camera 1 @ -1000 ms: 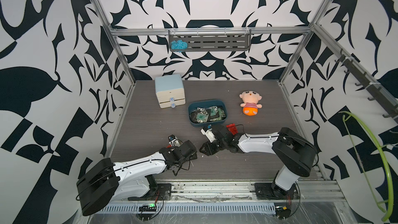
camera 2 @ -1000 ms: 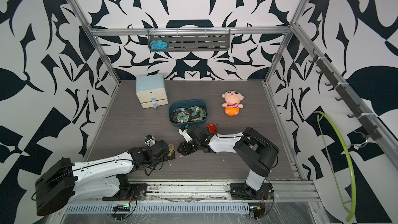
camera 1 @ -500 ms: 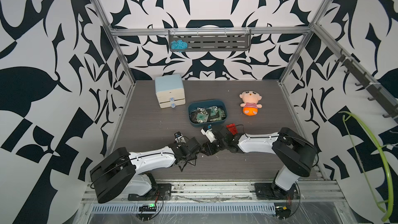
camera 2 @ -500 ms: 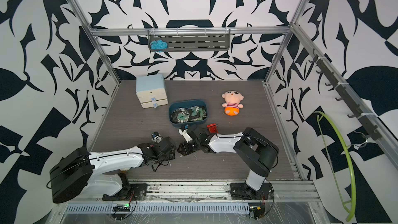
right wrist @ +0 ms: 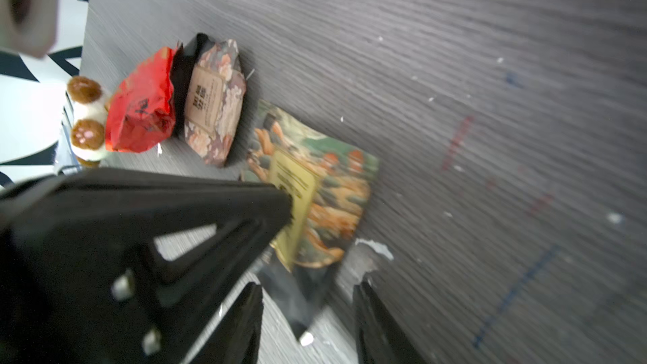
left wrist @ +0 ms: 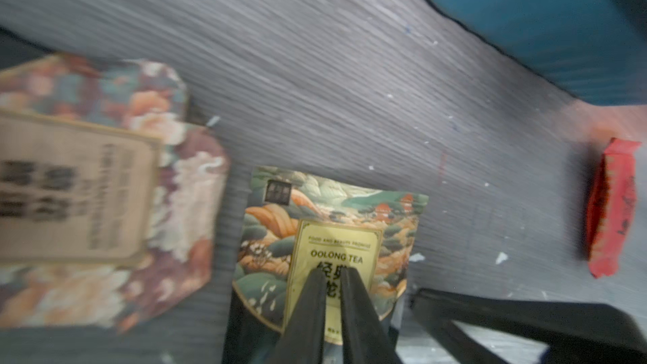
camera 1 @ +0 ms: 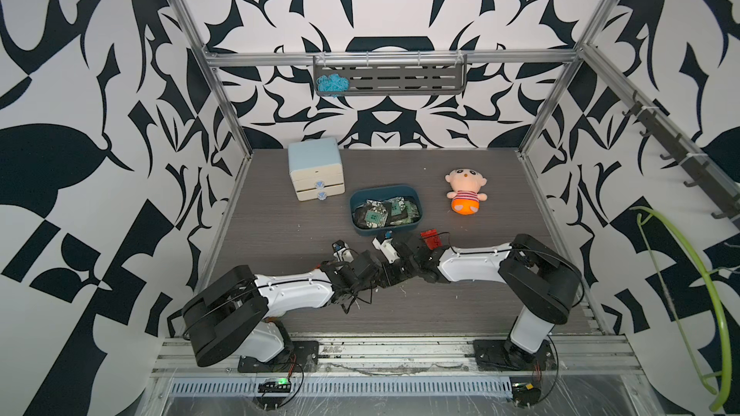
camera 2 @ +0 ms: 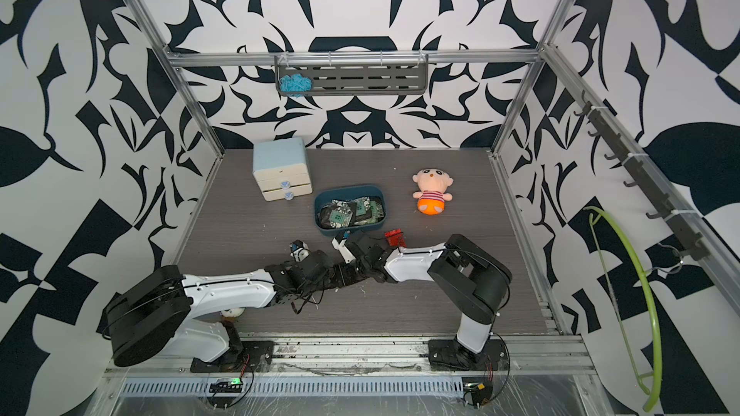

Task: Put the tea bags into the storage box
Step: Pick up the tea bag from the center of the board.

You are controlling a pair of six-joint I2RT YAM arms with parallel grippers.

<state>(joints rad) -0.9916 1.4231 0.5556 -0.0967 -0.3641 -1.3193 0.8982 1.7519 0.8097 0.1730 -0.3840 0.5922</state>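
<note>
Left wrist view: my left gripper (left wrist: 332, 271) is nearly closed, only a slit between the fingers. The tips sit on the yellow label of the oolong sachet (left wrist: 332, 211). Looks like pinning it flat, not lifting; can't tell if any foil is pinched.

Right wrist view: my right gripper (right wrist: 310, 309) is open and empty, its jaws straddling the sachet's dark end. My guess is one arm steadies the sachet so the other can bite the edge, since flat foil on the table (left wrist: 350, 64) gives little to grab.

Nearby loose bags: floral sachet (left wrist: 87, 187) just beside the oolong one, not touching; red sachet (left wrist: 612, 211) well apart.

In both top views the wrists meet at lower centre of frame, crowded together, so there is a clash risk if either swings. The storage box (camera 1: 384, 187) sits just above them at frame centre, open-topped, with several tea bags (camera 1: 384, 212) already inside. The route up to its near wall looks bare. The drawer cabinet (camera 1: 316, 170) at upper left and the plush doll (camera 1: 466, 190) at right are clear of that route.
</note>
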